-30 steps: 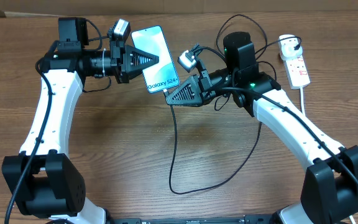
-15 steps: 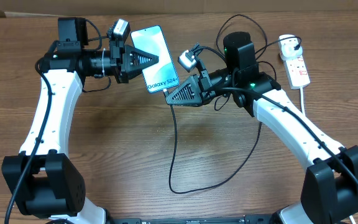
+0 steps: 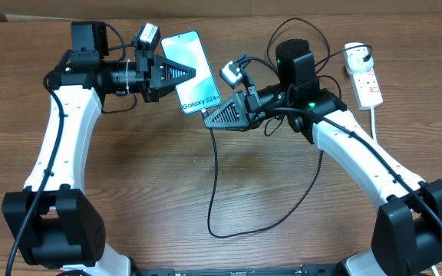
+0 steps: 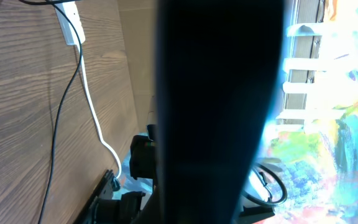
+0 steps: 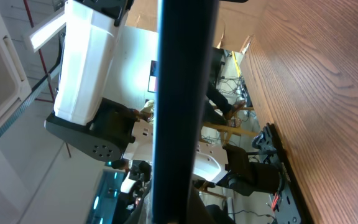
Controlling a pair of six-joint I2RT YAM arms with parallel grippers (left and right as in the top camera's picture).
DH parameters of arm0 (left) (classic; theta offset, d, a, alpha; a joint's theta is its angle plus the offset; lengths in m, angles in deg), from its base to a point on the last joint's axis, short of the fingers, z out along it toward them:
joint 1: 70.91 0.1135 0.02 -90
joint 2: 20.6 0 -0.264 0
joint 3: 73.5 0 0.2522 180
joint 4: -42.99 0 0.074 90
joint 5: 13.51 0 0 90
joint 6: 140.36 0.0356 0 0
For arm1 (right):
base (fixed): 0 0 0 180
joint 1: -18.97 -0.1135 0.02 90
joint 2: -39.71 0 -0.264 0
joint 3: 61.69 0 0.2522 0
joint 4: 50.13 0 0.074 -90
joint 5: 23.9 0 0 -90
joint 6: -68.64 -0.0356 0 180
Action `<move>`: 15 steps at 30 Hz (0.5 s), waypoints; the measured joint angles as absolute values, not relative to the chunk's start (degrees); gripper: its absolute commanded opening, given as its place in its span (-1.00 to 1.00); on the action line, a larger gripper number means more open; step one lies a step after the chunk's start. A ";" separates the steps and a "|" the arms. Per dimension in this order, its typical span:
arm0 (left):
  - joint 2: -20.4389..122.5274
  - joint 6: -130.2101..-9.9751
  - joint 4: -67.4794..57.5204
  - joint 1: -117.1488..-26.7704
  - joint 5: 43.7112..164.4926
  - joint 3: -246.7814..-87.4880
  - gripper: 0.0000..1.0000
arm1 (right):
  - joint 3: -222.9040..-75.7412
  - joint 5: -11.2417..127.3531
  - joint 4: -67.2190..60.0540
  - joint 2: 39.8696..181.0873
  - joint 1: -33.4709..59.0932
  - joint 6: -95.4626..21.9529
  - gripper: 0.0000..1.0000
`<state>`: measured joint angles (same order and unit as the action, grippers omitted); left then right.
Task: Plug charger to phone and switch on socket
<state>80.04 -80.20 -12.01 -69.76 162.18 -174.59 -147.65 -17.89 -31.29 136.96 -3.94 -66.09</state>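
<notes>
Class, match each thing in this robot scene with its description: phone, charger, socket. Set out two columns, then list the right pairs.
Column one:
1. phone
2. charger
3. socket

Column two:
A. white, lying at the far right
B. light blue screen, gripped in the left pincer
C. thin black cable looping over the table

Pairs: 1-B, 2-C, 3-A.

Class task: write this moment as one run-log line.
left gripper: shut on phone | right gripper: shut on charger at phone's lower end | socket: untouched
</notes>
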 measured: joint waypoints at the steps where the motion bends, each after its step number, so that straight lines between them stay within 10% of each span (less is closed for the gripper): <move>1: 80.04 -80.20 -12.01 -69.76 162.20 -174.59 -0.92 | -147.65 -17.89 -31.26 136.96 -3.94 -66.17 -0.93; 15: 80.04 -80.20 -11.92 -69.74 162.15 -174.59 -0.92 | -147.65 -17.54 -32.79 136.96 -3.94 -67.86 -0.93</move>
<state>80.04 -80.20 -11.92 -69.74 162.15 -174.59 -147.65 -17.54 -32.79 136.96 -3.94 -67.86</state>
